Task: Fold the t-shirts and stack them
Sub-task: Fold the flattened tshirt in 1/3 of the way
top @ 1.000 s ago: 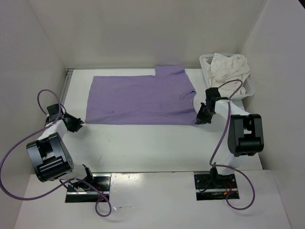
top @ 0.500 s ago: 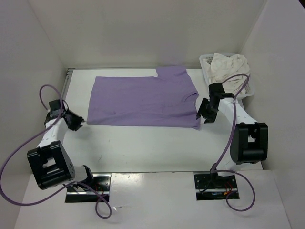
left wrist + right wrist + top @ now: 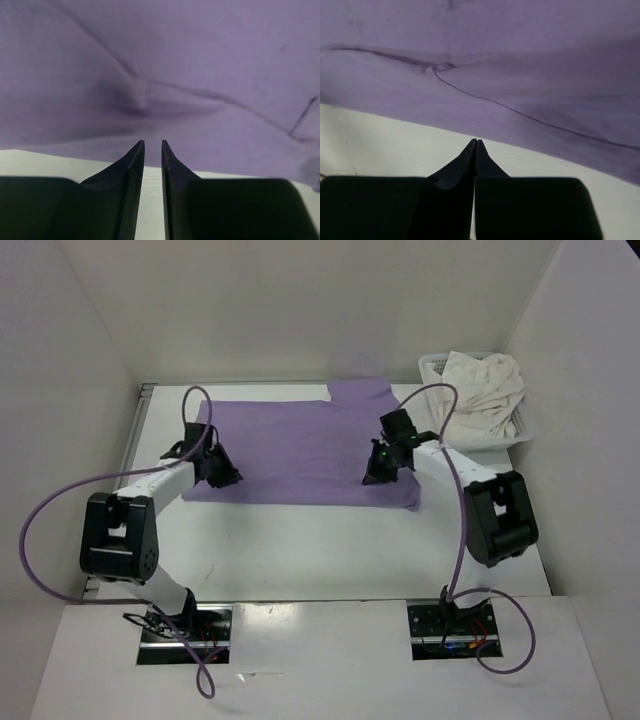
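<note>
The lavender t-shirt (image 3: 300,445) lies spread flat on the white table, with a sleeve at its far right. My left gripper (image 3: 225,476) hangs over its near left edge. In the left wrist view the fingers (image 3: 135,160) stand a narrow gap apart with nothing between them, tips at the shirt's hem (image 3: 200,60). My right gripper (image 3: 372,477) is over the shirt's near right part. It is shut and empty (image 3: 476,142), with its tips just short of the shirt's edge (image 3: 520,40). The cream t-shirt (image 3: 485,385) lies crumpled in the basket. The green t-shirt is out of view.
A white mesh basket (image 3: 522,426) stands at the far right corner of the table. White walls close in the left, back and right sides. Purple cables loop from both arms. Bare table (image 3: 300,540) lies between the shirt and the arm bases.
Both arms have swung inward. The left gripper moved from the table's left edge onto the shirt's near left edge. The right gripper moved left from the shirt's right corner.
</note>
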Tool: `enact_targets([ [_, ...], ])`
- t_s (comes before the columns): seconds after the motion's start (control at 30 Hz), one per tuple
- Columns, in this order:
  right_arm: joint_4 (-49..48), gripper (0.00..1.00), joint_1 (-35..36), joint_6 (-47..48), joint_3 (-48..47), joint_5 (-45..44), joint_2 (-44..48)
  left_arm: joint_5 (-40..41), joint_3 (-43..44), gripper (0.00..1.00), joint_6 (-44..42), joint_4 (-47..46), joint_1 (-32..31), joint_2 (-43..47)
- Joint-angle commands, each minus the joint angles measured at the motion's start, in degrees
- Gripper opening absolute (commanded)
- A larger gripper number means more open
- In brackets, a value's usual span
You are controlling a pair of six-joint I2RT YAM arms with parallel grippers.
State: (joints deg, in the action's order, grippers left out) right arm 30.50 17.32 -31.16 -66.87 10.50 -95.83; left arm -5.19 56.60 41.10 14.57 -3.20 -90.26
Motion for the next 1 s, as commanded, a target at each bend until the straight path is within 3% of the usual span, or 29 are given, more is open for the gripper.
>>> enact_targets([
  [0.0, -9.31, 0.00, 2.62, -3.99, -0.18, 1.89, -4.79, -2.80, -3.24, 0.27, 2.23, -3.92, -0.40, -2.11],
  [0.13, -11.43, 0.00, 3.95, -4.53, -1.42, 0.04, -9.54, -0.88, -5.79, 0.27, 2.23, -4.72, -0.93, -4.22],
  [0.37, -12.31, 0.00, 3.95, -6.81, 6.30, -3.55, -10.96, -1.66, -11.59, 0.25, 2.84, -2.09, 5.21, -2.91],
  [0.53, -12.31, 0.00, 4.56, -7.95, 12.20, -4.61, -9.47, -6.85, -14.23, 0.25, 2.84, 0.63, 11.63, -2.38],
  [0.83, -7.13, 0.00, 5.70, -7.95, 15.54, -4.61, -3.59, -14.14, -19.86, 0.25, 5.13, 4.75, 14.54, 8.59],
  [0.97, -4.05, 0.00, 5.71, -6.90, 16.77, -4.61, 0.03, -13.62, -14.16, 0.25, 4.08, 12.05, 14.54, 18.52],
])
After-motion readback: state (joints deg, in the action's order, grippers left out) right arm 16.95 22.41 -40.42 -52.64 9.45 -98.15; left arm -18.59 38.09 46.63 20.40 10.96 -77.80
